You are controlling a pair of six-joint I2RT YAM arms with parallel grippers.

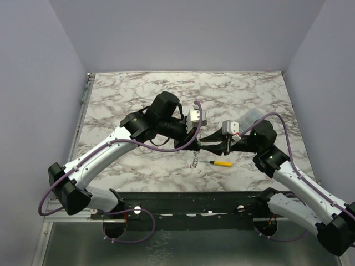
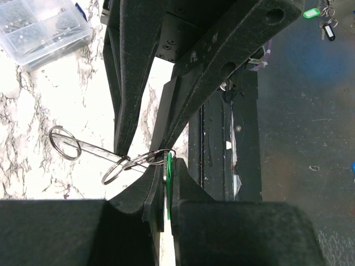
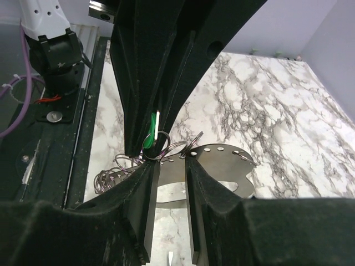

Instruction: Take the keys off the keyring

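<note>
The keyring is a flat silvery plate point(image 3: 222, 169) with holes along its edge, carrying several wire rings point(image 2: 115, 170) and a hanging chain of rings point(image 1: 194, 160). The two grippers meet tip to tip above the table's front middle. My left gripper point(image 2: 166, 166), also in the top view point(image 1: 202, 143), is shut on the green head of a small key point(image 2: 168, 180), which also shows in the right wrist view point(image 3: 150, 138). My right gripper point(image 3: 173, 160), also in the top view point(image 1: 213, 146), is still partly open around the rings, closing, beside that key. No other keys are distinct on the keyring.
A yellow-handled screwdriver point(image 1: 223, 163) lies on the marble just below the grippers. A clear plastic box point(image 1: 252, 118) stands behind the right gripper. The black mounting rail point(image 1: 183, 202) runs along the near edge. Some tagged keys point(image 2: 313, 12) lie on the dark floor beyond the table.
</note>
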